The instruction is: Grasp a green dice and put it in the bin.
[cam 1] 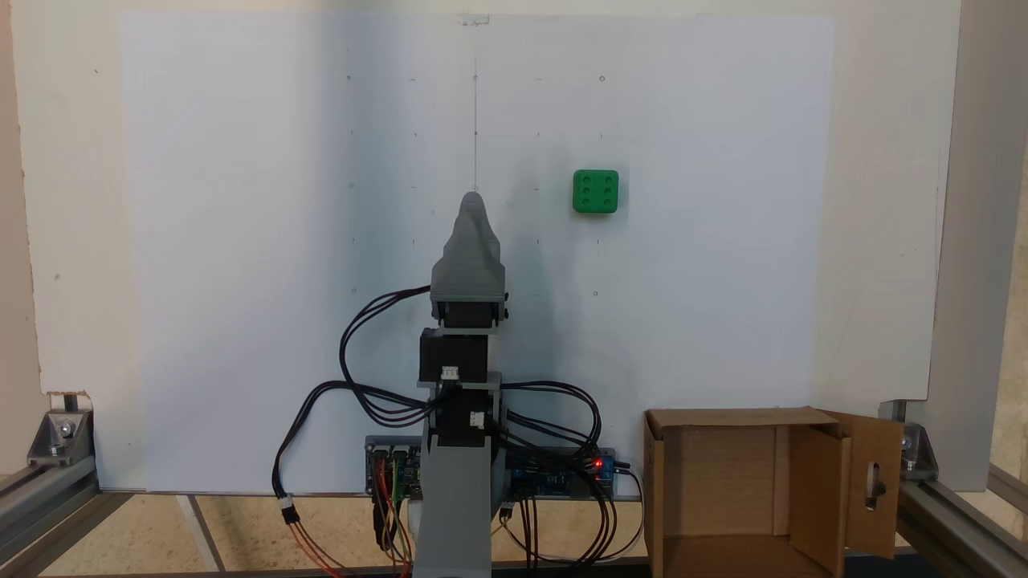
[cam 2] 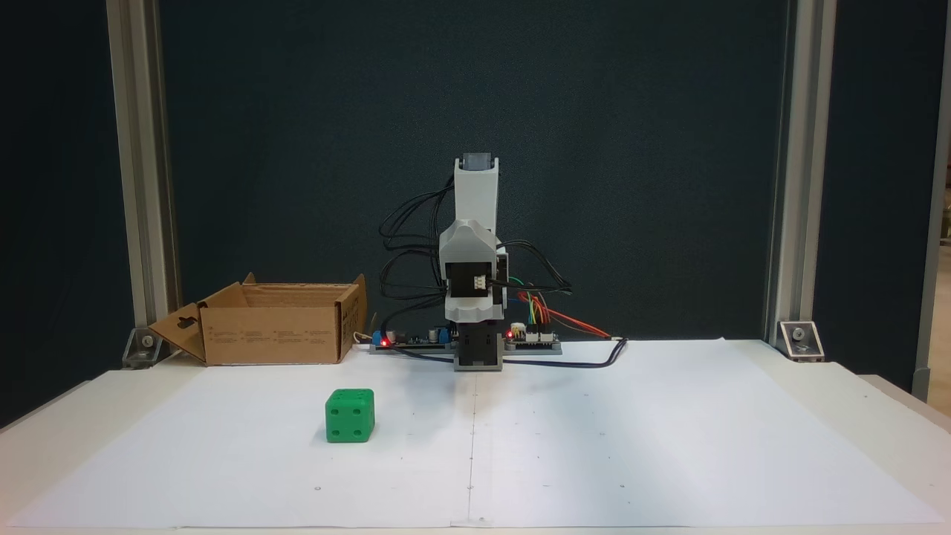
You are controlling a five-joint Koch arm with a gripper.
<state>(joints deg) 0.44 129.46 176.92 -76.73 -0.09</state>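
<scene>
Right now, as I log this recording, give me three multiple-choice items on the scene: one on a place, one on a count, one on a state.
1. Where does the green dice lie?
A. inside the bin
B. on the white paper sheet, apart from the arm
C. on the circuit boards

2. How many pips show on the dice's upward face in the fixed view from above?
A. two
B. four
C. six

3. What state is the bin in?
A. open, flaps spread, nothing seen inside
B. taped shut
C. tipped upside down

Answers:
1. B: the dice sits alone on the white paper sheet, clear of the pincer and the box.
2. C: two rows of three pips show on top.
3. A: both fixed views show the flaps folded out; the view from above shows bare cardboard inside.
</scene>
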